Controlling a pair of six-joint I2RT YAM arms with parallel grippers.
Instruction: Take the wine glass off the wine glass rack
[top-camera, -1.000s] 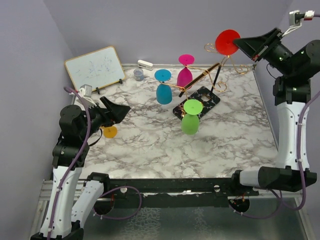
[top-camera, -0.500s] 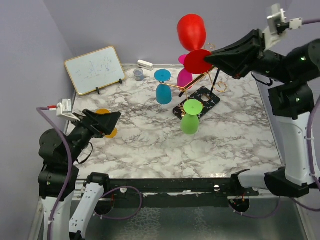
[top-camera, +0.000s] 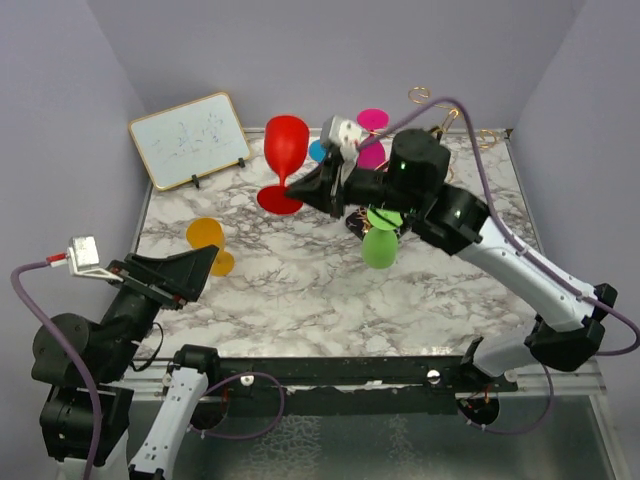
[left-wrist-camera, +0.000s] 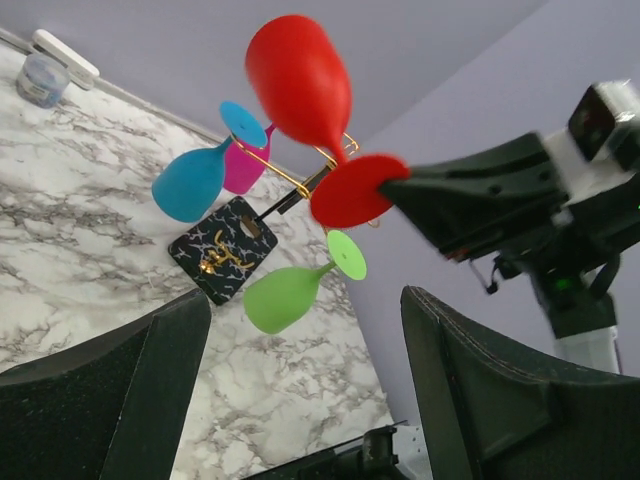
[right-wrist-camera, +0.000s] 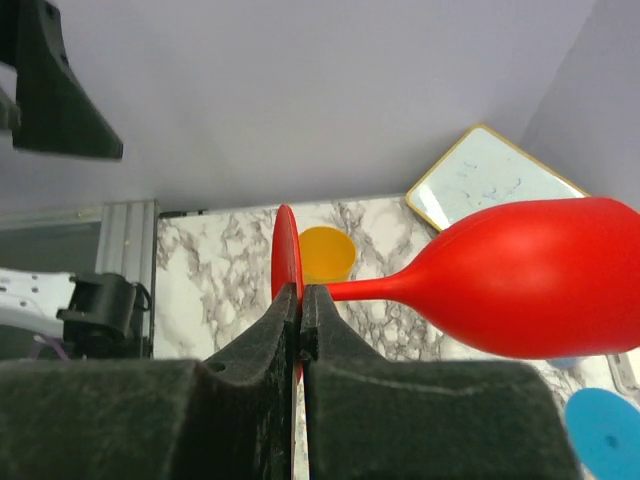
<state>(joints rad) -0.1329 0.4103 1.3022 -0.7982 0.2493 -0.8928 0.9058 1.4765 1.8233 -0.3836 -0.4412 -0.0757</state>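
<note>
Right arm has swung a long way over since a second ago: it was up at the back right corner, and now it reaches across the middle with the right gripper (top-camera: 301, 190) left of the wine glass rack (left-wrist-camera: 215, 245). The red wine glass (top-camera: 285, 148) came with it, so it's off the rack and in the air over the marble table (top-camera: 300, 290), bowl up and leaning a bit, in front of the whiteboard (top-camera: 190, 138) side of the back wall. The right wrist view shows the grip clearly: both fingers are pressed together on the edge of the red glass's round foot, with the stem running off sideways to the bowl. The left arm has also pulled back toward the near left corner. The left gripper (top-camera: 207, 262) is high up with its jaws spread wide and nothing between them, pointing roughly at the rack, as its own wrist view shows. The rack sits on its black patterned base toward the back middle of the table, half hidden behind the right arm from the top camera. Three glasses hang from its gold wire arms: a blue glass (left-wrist-camera: 188, 182), a magenta glass (left-wrist-camera: 240, 165) and a green glass (left-wrist-camera: 280, 298). An orange glass (top-camera: 204, 233) stands upright on the table on the left, just past the left gripper's tips, well apart from the rack.
</note>
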